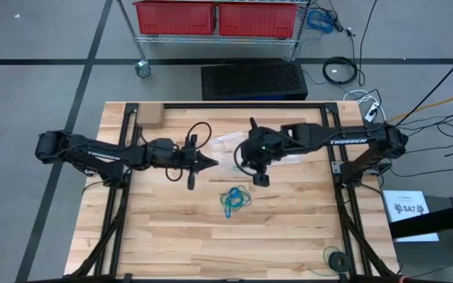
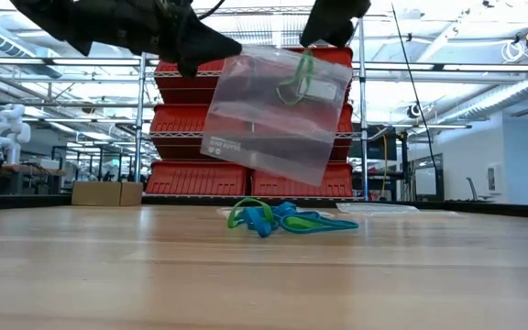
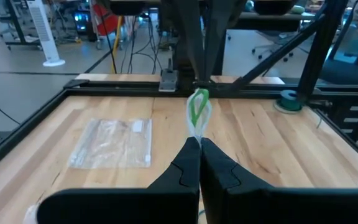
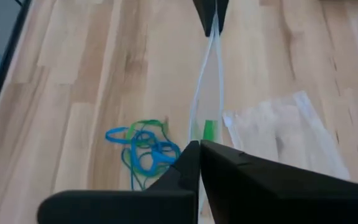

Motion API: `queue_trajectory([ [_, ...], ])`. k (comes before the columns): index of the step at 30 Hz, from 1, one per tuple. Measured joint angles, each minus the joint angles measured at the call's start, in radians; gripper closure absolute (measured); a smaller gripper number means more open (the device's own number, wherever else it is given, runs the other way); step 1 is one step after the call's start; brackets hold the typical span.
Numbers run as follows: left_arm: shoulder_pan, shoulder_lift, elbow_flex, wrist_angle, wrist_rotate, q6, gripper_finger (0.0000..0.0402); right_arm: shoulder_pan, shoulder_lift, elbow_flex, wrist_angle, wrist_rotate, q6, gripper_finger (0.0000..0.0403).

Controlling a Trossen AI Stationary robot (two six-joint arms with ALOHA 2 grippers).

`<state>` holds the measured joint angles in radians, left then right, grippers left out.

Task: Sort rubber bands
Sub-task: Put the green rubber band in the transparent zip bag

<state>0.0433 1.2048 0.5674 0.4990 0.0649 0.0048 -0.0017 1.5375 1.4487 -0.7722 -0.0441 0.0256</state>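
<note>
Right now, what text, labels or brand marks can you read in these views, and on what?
"TROSSEN": white lettering on the dark right robot arm, high view.
"SA7": white paper sheet beside the table's right edge; its other marks are too small.
White print on the clear plastic bag held in the air: blurred, unreadable.

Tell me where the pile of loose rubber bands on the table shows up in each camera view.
High view: pile of loose rubber bands lies at table centre, below both grippers.
Low view: pile on the tabletop, under the hanging clear bag.
Left wrist view: not in it.
Right wrist view: pile beside the bag's edge.
Shared landmark: the held clear bag with a green band inside.
</note>
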Motion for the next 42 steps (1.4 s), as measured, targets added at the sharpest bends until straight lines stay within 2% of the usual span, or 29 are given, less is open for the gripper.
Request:
queue_trajectory([
  [7, 0.0, 0.004, 0.0, 0.014, -0.001, 0.0, 0.0401, 0.0, 0.0, 0.0, -0.074, 0.001, 0.044, 0.0402],
  [9, 0.0, 0.004, 0.0, 0.017, -0.001, 0.0, 0.0401, 0.0, 0.009, 0.0, -0.084, 0.033, 0.052, 0.0403],
  [20, 0.0, 0.004, 0.0, 0.015, -0.001, -0.003, 0.0401, -0.01, 0.103, 0.0, 0.02, 0.022, -0.005, 0.0403],
  [27, 0.0, 0.004, 0.0, 0.007, -0.001, 0.0, 0.0401, -0.009, 0.058, 0.067, -0.014, 0.123, -0.018, 0.0403],
  [30, 0.0, 0.004, 0.0, -0.002, -0.022, 0.002, 0.0401, -0.005, 0.043, 0.109, -0.05, 0.129, -0.028, 0.0403],
  [34, 0.0, 0.003, 0.0, -0.032, -0.068, 0.012, 0.0401, 0.013, 0.017, 0.133, -0.166, 0.121, -0.072, 0.0403],
  [37, 0.001, 0.003, 0.0, -0.038, -0.09, 0.028, 0.0401, 0.031, 0.017, 0.122, -0.234, 0.113, -0.047, 0.0403],
  [40, 0.001, -0.004, 0.0, -0.038, -0.099, 0.029, 0.0401, 0.061, 0.018, 0.056, -0.197, 0.041, -0.026, 0.0403],
  [42, 0.001, -0.005, 0.0, -0.036, -0.114, 0.033, 0.0401, 0.086, 0.018, -0.006, -0.106, -0.018, -0.011, 0.0403],
])
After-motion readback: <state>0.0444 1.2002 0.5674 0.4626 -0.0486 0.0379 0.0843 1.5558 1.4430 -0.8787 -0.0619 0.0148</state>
